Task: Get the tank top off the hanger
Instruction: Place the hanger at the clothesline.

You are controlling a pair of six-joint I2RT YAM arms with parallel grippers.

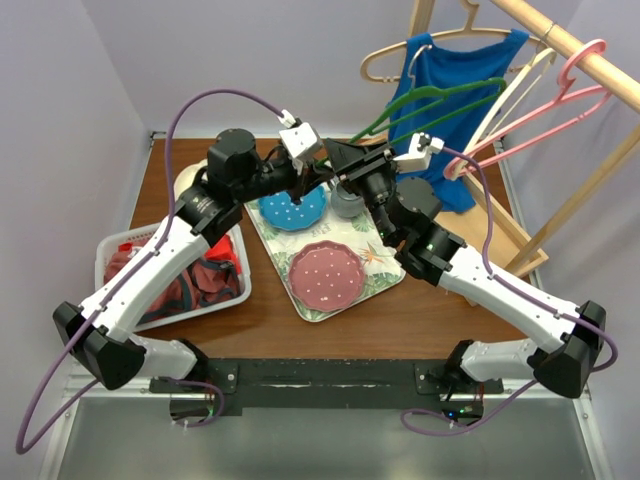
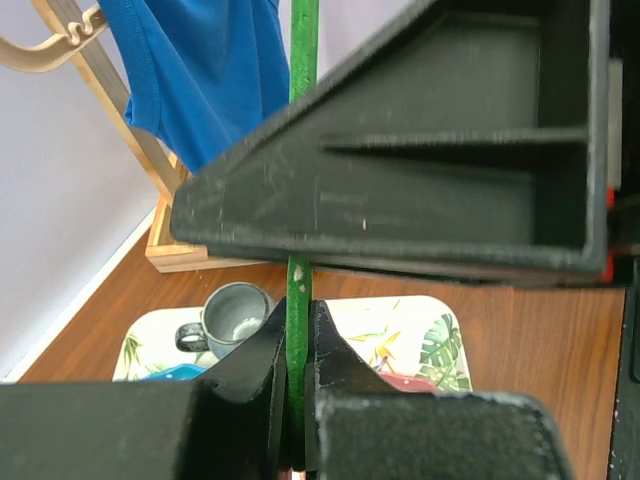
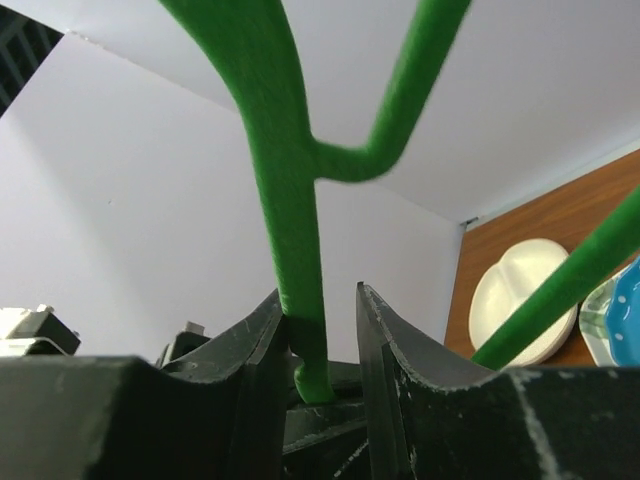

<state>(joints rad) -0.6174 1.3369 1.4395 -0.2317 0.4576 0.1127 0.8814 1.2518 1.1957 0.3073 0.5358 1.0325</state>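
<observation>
Tank top (image 1: 440, 70) hangs on tan hanger (image 1: 385, 50) on rack (image 1: 585, 55), apart from both grippers. We judge it light, limp, stretchy; best grabbed at shoulder strap. Left gripper (image 2: 297, 322) pinches green hanger (image 3: 285, 150); right gripper (image 3: 320, 300) jaws sit loosely spread around it.

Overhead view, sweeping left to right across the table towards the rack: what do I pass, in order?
basket of clothes → blue plate → grey mug → blue tank top hanging on the rack. The pink plate is left out, since it overlaps the blue plate and the mug across.
</observation>
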